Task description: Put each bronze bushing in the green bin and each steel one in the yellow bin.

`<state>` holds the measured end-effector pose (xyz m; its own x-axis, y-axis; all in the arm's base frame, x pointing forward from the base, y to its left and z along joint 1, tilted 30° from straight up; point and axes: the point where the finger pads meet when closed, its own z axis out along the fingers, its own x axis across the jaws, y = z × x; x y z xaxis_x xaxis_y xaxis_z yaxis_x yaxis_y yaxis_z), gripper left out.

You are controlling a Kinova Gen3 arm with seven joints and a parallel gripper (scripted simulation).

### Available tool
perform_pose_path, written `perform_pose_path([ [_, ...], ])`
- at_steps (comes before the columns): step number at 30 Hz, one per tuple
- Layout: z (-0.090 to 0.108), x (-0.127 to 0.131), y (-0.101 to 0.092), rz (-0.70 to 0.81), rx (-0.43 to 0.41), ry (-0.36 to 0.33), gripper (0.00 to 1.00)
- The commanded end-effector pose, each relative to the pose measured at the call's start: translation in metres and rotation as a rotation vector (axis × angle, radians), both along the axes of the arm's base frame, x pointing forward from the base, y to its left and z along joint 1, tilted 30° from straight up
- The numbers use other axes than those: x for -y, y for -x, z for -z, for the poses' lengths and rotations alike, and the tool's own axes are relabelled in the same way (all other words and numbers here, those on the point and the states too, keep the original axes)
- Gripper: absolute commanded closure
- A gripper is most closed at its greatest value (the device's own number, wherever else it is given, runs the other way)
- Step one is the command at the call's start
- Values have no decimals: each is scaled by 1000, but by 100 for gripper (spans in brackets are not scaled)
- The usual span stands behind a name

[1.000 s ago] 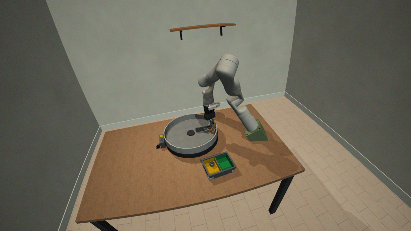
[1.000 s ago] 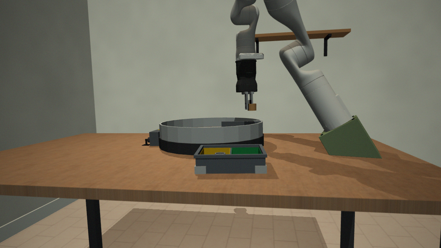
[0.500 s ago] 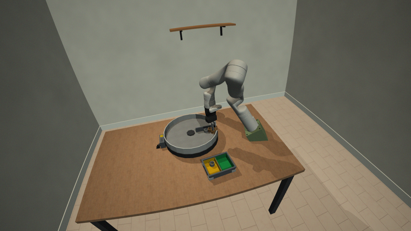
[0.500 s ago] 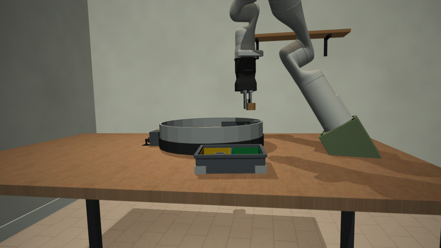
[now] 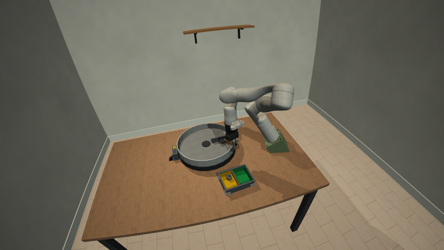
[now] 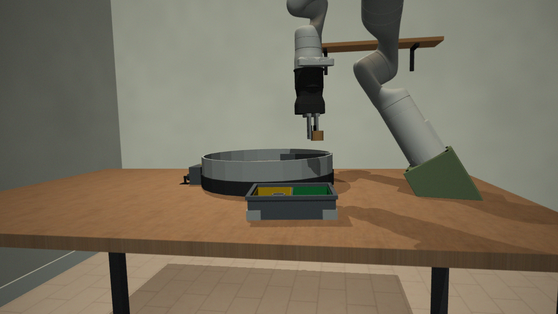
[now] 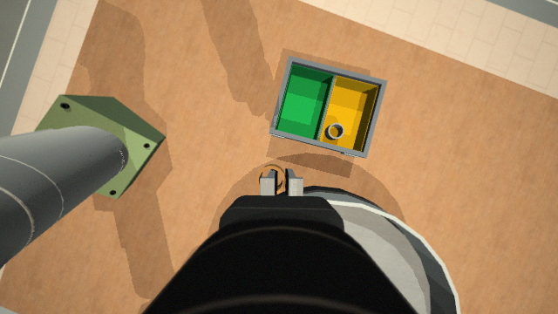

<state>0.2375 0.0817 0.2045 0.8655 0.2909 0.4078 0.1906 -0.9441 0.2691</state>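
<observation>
Begins at the left, on the brown counter [image 5: 139, 186] [image 6: 117, 210] [image 7: 479, 153], with a small grey box [image 5: 175, 152] [image 6: 195, 174] set against the outside of the turntable [image 5: 201, 163] [image 6: 267, 169] [image 7: 440, 257]. Continues across the grey disc to a dark hub [image 5: 205, 143] at its middle, then to a dark bar [image 5: 214, 140] reaching toward the right-hand wall. Carries, close by that bar, a steel bushing [image 5: 222, 140] with bronze bushings [image 5: 230, 142] just beside it, partly hidden under the arm.

Comes next, nearer the front, to a divided tray [image 5: 239, 188] [image 6: 290, 209] [image 7: 376, 118]. Has on its left the yellow bin [image 5: 224, 183] [image 6: 265, 190] [image 7: 349, 100], with one steel sleeve [image 5: 228, 179] [image 6: 278, 193] [image 7: 328, 131] standing inside, and on its right the green bin [image 5: 242, 175] [image 6: 312, 190] [image 7: 301, 109], with no bushing in it.

Hangs above the right edge of the turntable with the tool [image 5: 235, 145] [image 6: 312, 136] [image 7: 281, 177] pointing down, clenched on the wall of a bronze sleeve [image 5: 237, 146] [image 6: 317, 135] [image 7: 261, 174]. Grips with one finger inside the ring and the other outside, leaving most of it off to the right of the fingertips in the exterior view, upright and well above the counter.

Ends at the right with a green wedge [image 5: 281, 147] [image 6: 442, 179] [image 7: 150, 139] under the arm.
</observation>
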Motion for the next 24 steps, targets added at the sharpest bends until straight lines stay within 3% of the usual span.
perform_pose_path([
  [1, 4, -23, -3, -19, 3, 45, 100],
  [3, 8, -46, -5, -19, 3, 45, 100],
  [6, 8, -46, -5, -19, 3, 45, 100],
  [10, 15, -91, -10, -19, 3, 45, 100],
  [13, 17, -102, -11, -19, 3, 45, 100],
  [24, 16, -102, -11, -18, 2, 43, 100],
])
